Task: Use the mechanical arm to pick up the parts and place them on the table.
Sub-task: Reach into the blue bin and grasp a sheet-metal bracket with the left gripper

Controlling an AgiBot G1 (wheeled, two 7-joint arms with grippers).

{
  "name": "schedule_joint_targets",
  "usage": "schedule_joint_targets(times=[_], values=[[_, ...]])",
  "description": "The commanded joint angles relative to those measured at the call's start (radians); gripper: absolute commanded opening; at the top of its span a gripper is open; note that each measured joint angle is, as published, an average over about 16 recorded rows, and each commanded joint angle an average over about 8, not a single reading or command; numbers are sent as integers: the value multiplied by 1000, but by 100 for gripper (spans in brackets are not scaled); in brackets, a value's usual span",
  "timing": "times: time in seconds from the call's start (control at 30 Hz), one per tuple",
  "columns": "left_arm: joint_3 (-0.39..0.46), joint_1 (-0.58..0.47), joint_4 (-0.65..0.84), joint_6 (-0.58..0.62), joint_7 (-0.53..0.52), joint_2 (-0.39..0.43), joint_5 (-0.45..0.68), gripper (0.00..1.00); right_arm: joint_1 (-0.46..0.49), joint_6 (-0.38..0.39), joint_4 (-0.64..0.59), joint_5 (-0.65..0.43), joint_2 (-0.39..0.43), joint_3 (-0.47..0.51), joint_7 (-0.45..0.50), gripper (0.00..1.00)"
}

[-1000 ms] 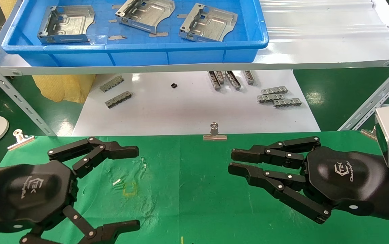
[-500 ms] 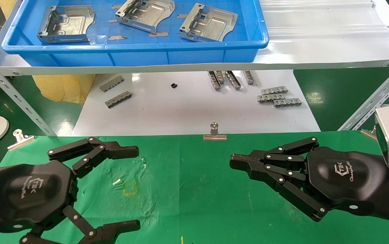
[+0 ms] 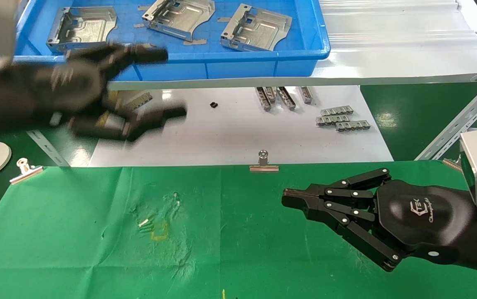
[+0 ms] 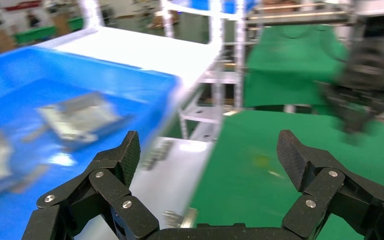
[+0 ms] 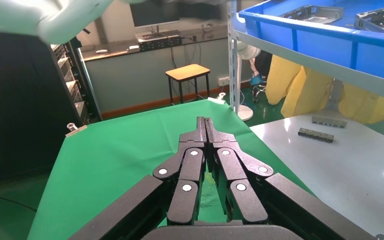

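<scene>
Head view: left claw (image 3: 168, 83) spread beside tray (image 3: 222, 68)

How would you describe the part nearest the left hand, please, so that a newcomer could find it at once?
Start at the blue tray on the white shelf. Three silver parts lie in it in a row; take the leftmost part, just beyond the raised, open left hand. Unlike the two tilted ones, it sits nearly square to the tray's front wall.
</scene>
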Motion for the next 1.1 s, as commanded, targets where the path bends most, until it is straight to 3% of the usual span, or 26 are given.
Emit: schedule_joint_targets(times=[0.03, 0.17, 0.3, 0.33, 0.43, 0.47, 0.57, 0.6, 1.1], values=[[29, -89, 97, -5, -1, 50, 56, 100, 0, 0, 0, 0, 0, 0, 0, 0], [71, -234, 349, -140, 28, 179, 160, 100, 0, 0, 0, 0, 0, 0, 0, 0], [102, -340, 556, -345, 74, 303, 246, 99, 0, 0, 0, 0, 0, 0, 0, 46], [108, -359, 600, -399, 84, 331, 264, 93, 0, 0, 0, 0, 0, 0, 0, 59], [127, -404, 707, -539, 109, 405, 307, 56, 0, 0, 0, 0, 0, 0, 0, 96], [131, -415, 736, -573, 115, 423, 317, 43, 0, 0, 0, 0, 0, 0, 0, 100], [140, -438, 802, -644, 123, 461, 335, 6, 0, 0, 0, 0, 0, 0, 0, 100], [142, -444, 817, -658, 125, 468, 337, 0, 0, 0, 0, 0, 0, 0, 0, 100], [154, -466, 895, -699, 116, 487, 356, 0, 0, 0, 0, 0, 0, 0, 0, 100]])
